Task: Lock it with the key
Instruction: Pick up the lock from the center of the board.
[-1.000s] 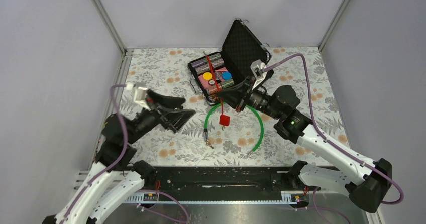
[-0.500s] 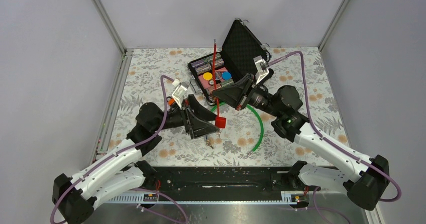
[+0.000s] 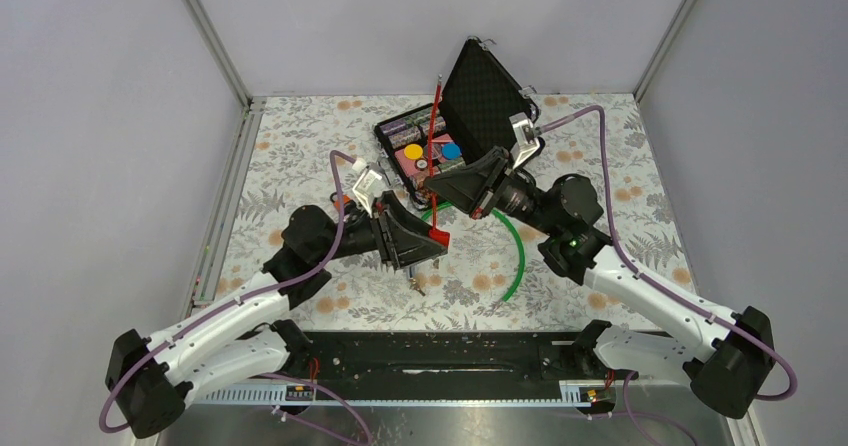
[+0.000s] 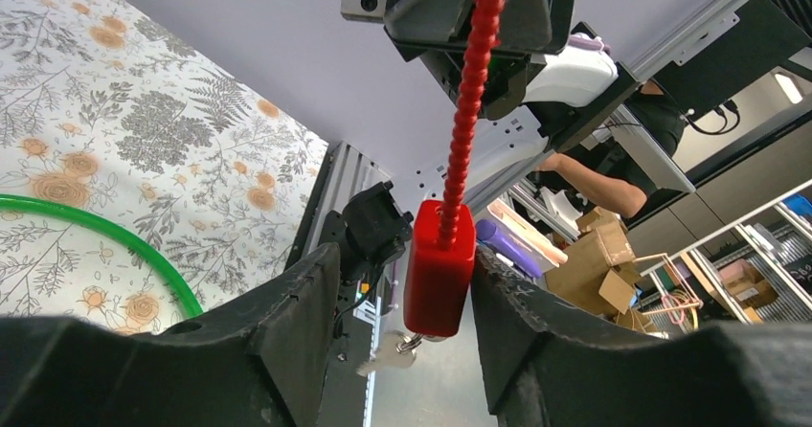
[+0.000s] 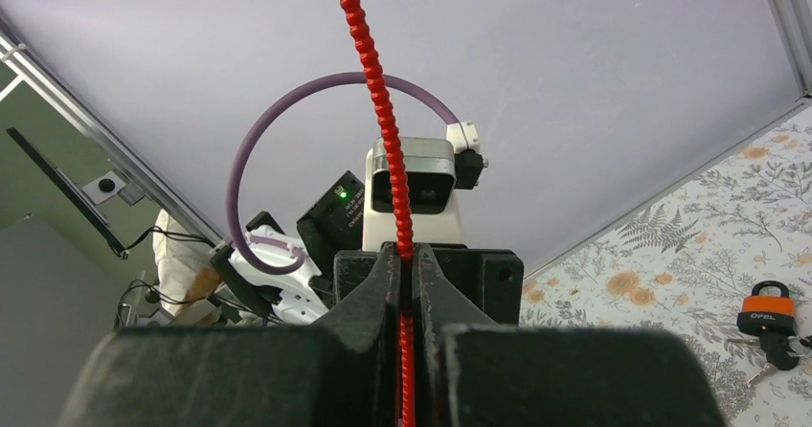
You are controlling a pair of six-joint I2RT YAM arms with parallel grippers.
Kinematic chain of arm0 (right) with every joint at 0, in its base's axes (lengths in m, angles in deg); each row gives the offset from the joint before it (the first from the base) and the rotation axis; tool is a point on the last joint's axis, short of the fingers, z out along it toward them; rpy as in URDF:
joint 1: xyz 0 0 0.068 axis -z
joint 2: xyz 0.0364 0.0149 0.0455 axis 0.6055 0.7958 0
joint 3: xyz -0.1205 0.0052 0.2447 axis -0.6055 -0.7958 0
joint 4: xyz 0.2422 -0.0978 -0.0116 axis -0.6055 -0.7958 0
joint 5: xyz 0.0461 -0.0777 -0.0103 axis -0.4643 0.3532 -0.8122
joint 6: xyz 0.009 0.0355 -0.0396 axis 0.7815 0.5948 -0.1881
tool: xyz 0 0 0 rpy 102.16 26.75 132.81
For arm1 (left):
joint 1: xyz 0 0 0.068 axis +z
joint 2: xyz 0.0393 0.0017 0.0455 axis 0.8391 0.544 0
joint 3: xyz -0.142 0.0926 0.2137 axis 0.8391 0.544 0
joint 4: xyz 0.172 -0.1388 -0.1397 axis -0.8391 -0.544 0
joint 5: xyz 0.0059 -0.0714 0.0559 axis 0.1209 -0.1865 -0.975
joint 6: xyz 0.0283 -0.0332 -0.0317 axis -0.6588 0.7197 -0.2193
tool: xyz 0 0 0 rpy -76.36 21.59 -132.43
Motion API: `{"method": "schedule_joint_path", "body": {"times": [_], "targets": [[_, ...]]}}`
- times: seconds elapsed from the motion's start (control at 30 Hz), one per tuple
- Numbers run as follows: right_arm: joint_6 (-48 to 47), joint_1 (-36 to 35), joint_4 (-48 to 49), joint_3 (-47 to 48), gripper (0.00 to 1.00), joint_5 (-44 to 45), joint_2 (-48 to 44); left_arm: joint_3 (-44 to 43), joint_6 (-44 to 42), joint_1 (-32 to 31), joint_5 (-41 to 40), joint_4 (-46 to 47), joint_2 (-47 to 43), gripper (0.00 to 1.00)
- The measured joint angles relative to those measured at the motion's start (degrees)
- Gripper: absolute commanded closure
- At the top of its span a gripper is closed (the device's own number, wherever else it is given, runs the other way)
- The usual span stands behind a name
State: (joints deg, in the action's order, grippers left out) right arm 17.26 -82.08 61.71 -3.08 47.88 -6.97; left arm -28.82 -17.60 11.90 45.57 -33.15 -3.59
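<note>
Over the middle of the table, the left gripper was half open and closing around the red lock, not pressing it as far as I could see. The key hung under the lock, seemingly in its keyhole. Farther back, the right gripper was closed tight on the lock's cable. I judged that the key was not yet grasped or turned, so the locking remained.

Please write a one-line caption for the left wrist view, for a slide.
A red cable lock with a small silvery key at its underside hangs between the open jaws of the left gripper.
</note>
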Motion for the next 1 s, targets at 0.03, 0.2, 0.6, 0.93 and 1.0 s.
{"method": "schedule_joint_path", "body": {"times": [0.03,0.2,0.6,0.93,1.0], "targets": [[0.11,0.0,0.13,-0.15,1.0,0.02,0.0,0.0,-0.02,0.0,-0.35,-0.04,0.02,0.51],[0.35,0.0,0.39,-0.55,1.0,0.11,0.0,0.0,0.02,-0.04,-1.46,0.09,-0.09,0.72],[-0.04,0.04,-1.62,-0.72,0.33,1.33,-0.11,-0.09,-1.62,-0.35,-2.21,-1.25,-0.31,1.0],[-16.68,0.04,-32.59,-0.74,0.18,9.99,-11.04,-7.61,-15.69,-0.33,-19.85,-32.59,-5.29,1.0],[-21.66,0.02,-40.7,-0.7,0.2,10.86,-15.19,-9.73,-18.75,-0.28,-23.34,-38.45,-6.54,1.0]]}}
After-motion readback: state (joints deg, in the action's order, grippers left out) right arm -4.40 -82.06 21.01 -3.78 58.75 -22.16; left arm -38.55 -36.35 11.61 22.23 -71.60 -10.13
